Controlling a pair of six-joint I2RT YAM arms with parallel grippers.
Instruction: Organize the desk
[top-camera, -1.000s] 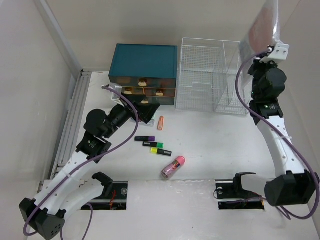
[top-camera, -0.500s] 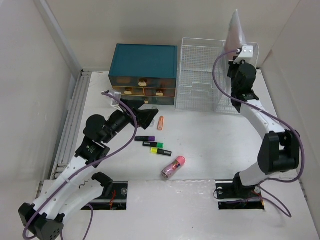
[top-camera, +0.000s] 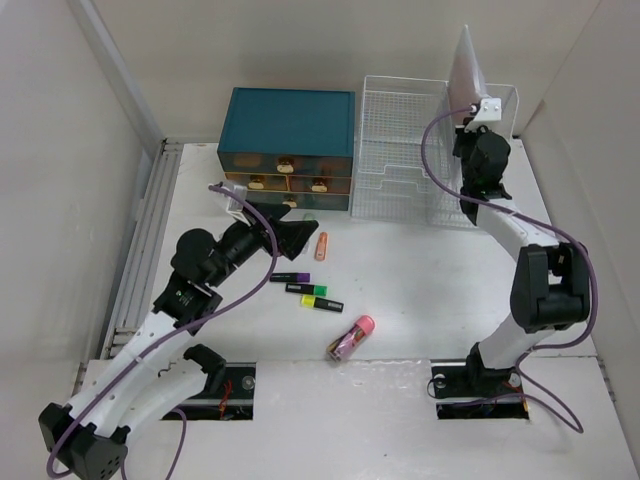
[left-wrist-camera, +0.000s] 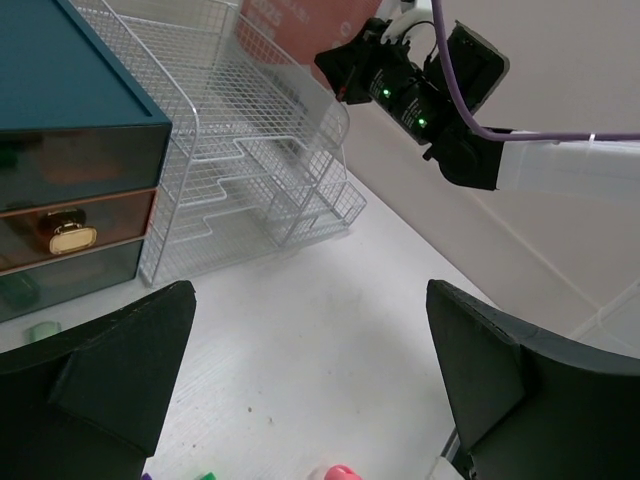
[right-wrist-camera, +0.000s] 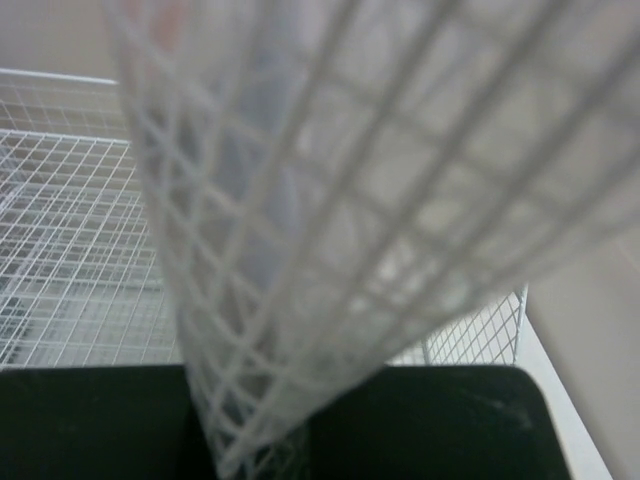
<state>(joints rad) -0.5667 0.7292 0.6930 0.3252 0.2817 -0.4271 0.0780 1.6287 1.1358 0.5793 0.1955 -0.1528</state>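
desk (top-camera: 420, 270): white top fills the middle of the top view, with a grey rail (top-camera: 150, 235) along its left edge

left gripper (top-camera: 298, 230): fingers spread wide with nothing between them, high over the desk left of centre, just below the teal drawer cabinet (top-camera: 288, 122)

right gripper (top-camera: 478, 112): upper right of the frame, fingers pinched on a translucent mesh pouch (top-camera: 462, 62), which stands upright over the right part of the white wire basket (top-camera: 400, 150); which compartment cannot be told

loose on the desk near centre: three highlighters (top-camera: 307, 289) in a staggered row, an orange cylinder (top-camera: 321, 245) above them, a pink-capped tube (top-camera: 348, 337) below them
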